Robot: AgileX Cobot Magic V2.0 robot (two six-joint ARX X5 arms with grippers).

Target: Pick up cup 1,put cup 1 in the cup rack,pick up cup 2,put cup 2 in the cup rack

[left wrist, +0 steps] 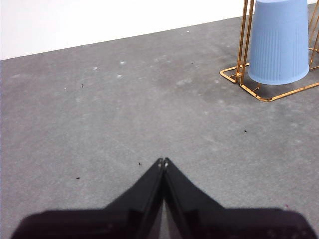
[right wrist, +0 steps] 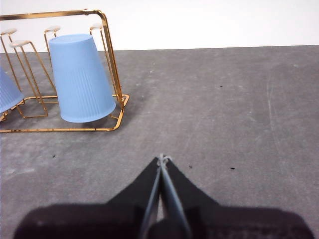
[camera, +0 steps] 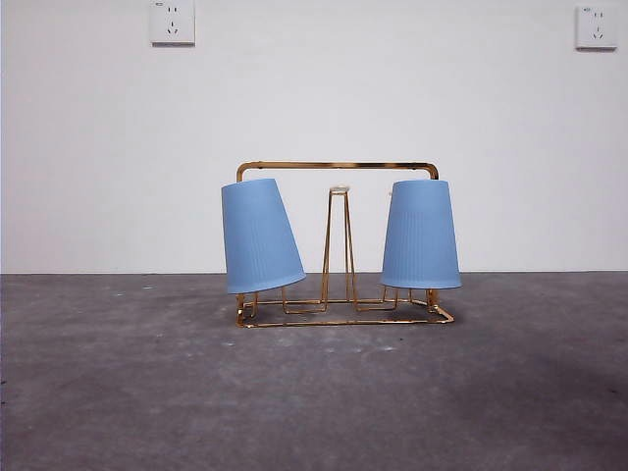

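The gold wire cup rack (camera: 339,169) stands in the middle of the grey table. Two blue ribbed cups hang upside down on its pegs: one on the left (camera: 259,236), tilted, and one on the right (camera: 421,235), nearly upright. In the left wrist view the left cup (left wrist: 279,42) and a corner of the rack (left wrist: 234,74) show; my left gripper (left wrist: 163,161) is shut, holding nothing, well away from them. The right wrist view shows the right cup (right wrist: 81,78) on the rack (right wrist: 107,30), with my right gripper (right wrist: 163,158) shut and empty, apart from it.
A white wall with two sockets (camera: 173,22) (camera: 597,26) rises behind the table. Grey tabletop (camera: 118,383) stretches around the rack on all sides. No arm shows in the front view.
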